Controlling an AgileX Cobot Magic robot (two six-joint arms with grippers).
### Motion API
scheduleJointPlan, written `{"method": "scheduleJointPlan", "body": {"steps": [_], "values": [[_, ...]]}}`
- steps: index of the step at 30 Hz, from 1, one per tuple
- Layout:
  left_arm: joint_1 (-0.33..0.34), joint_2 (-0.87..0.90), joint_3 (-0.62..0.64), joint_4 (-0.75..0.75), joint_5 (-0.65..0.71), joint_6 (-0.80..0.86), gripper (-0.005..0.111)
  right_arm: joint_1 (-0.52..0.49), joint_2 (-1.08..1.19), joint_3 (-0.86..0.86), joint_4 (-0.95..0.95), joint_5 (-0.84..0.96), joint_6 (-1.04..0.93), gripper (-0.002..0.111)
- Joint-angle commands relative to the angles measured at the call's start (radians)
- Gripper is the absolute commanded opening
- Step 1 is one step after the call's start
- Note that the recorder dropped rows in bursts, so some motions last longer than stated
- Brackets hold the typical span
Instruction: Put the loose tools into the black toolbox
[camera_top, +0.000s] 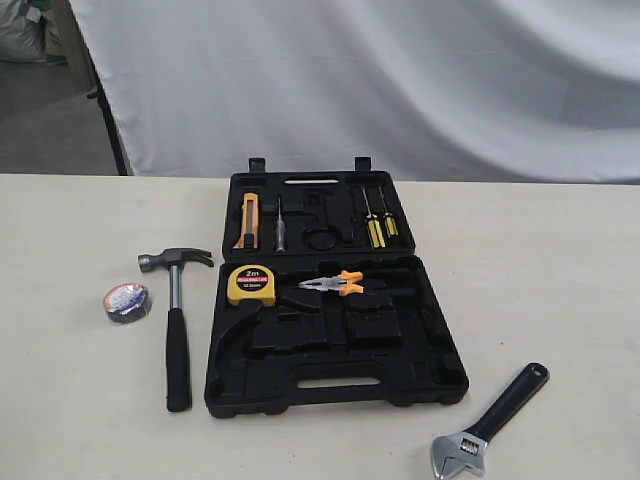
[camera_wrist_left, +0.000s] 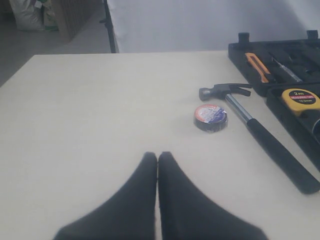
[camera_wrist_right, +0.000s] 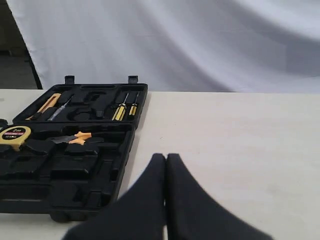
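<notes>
The black toolbox (camera_top: 400, 340) lies open in the middle of the table. Left of it lie a claw hammer (camera_top: 177, 330) with a black handle and a small dark roll of tape (camera_top: 127, 301). An adjustable wrench (camera_top: 490, 420) lies at the front right. In the left wrist view the hammer (camera_wrist_left: 260, 135) and the tape (camera_wrist_left: 210, 117) sit ahead of my left gripper (camera_wrist_left: 157, 156), which is shut and empty. My right gripper (camera_wrist_right: 165, 158) is shut and empty too, beside the toolbox (camera_wrist_right: 100, 175). Neither gripper shows in the exterior view.
Inside the case sit a yellow tape measure (camera_top: 251, 284), orange-handled pliers (camera_top: 335, 284), an orange utility knife (camera_top: 247, 221) and yellow-handled screwdrivers (camera_top: 378, 228). A white cloth (camera_top: 400, 80) hangs behind the table's far edge.
</notes>
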Motion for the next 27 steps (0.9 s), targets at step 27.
{"method": "scheduleJointPlan", "body": {"steps": [27], "values": [[0.025, -0.003, -0.003, 0.004, -0.007, -0.005, 0.001, -0.006, 0.226, -0.164, -0.089, -0.545, 0.356, 0.000]]}}
